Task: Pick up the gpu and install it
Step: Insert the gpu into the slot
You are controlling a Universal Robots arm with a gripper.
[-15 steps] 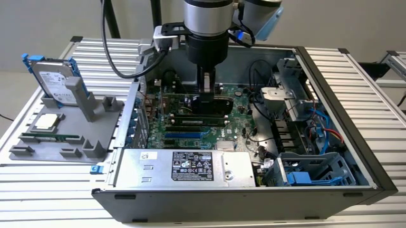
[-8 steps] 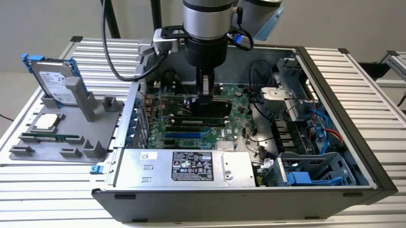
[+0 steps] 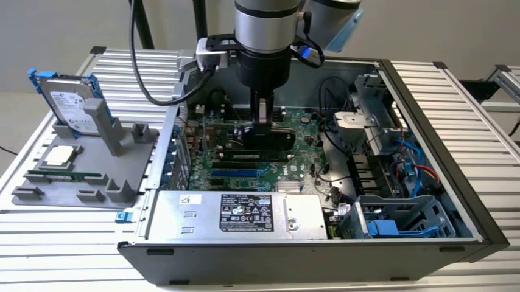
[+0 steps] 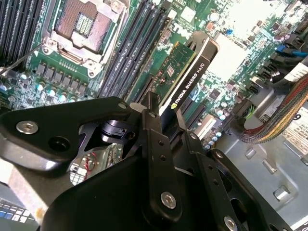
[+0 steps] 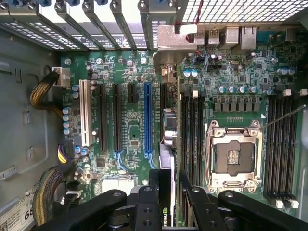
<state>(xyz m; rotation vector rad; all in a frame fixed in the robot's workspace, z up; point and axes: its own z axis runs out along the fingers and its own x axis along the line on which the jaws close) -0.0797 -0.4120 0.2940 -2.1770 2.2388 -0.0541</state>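
The gpu (image 3: 262, 145) stands on edge inside the open computer case (image 3: 455, 182), low over the green motherboard (image 3: 235, 164). My gripper (image 3: 262, 123) comes straight down from above and is shut on the card's upper edge. In the second wrist view the gpu (image 4: 190, 77) shows its black cooler and green board between the fingers (image 4: 153, 113). In the first wrist view the gpu (image 5: 167, 144) appears edge-on between the blue slot (image 5: 147, 120) and the memory slots (image 5: 190, 134). Its silver bracket (image 5: 175, 37) sits at the rear slot openings. I cannot tell whether it is seated.
A silver power supply (image 3: 235, 214) fills the case's front, with a drive cage (image 3: 398, 219) beside it. Cables (image 3: 410, 161) run along the exterior view's right. The open processor socket (image 5: 233, 156) lies past the memory slots. Outside, a grey holder (image 3: 73, 182) carries a hard drive (image 3: 69, 103).
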